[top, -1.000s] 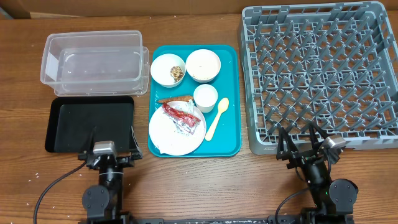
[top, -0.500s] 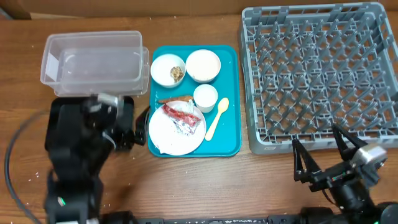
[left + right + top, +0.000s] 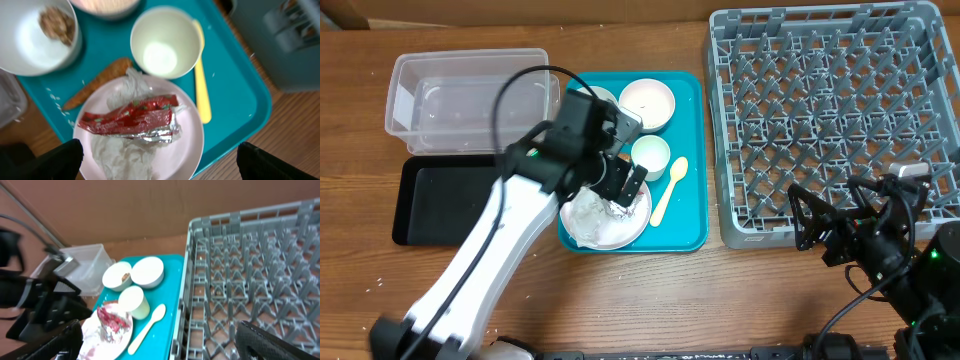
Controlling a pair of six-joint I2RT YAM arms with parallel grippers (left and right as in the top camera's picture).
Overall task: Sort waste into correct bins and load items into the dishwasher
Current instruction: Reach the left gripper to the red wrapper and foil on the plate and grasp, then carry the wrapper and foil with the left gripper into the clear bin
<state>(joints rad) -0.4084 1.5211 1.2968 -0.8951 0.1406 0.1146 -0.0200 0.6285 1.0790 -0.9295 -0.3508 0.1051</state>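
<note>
My left gripper (image 3: pixel 620 190) (image 3: pixel 160 152) is open and hovers well above the whitish plate (image 3: pixel 187 150) on the teal tray. On the plate lie the red-and-silver foil wrapper (image 3: pixel 132 117) and white crumpled paper (image 3: pixel 122 152). The orange-brown stick (image 3: pixel 97 82) lies beside the plate. The white cup (image 3: pixel 167 42) and yellow spoon (image 3: pixel 202 87) are beyond it. One bowl holds brown crumbs (image 3: pixel 40 35), the other bowl (image 3: pixel 647 103) holds rice. My right gripper (image 3: pixel 830 222) (image 3: pixel 160 335) is open and empty at the front edge of the grey rack (image 3: pixel 830 110).
The clear tub (image 3: pixel 395 100) stands at the far left, with the black tray (image 3: pixel 440 200) just in front of it. The teal tray (image 3: pixel 692 215) lies between them and the rack. My left arm crosses over the black tray's right end.
My left arm swung sideways from over the black tray to above the plate. My right arm lifted and shifted right in front of the rack.
</note>
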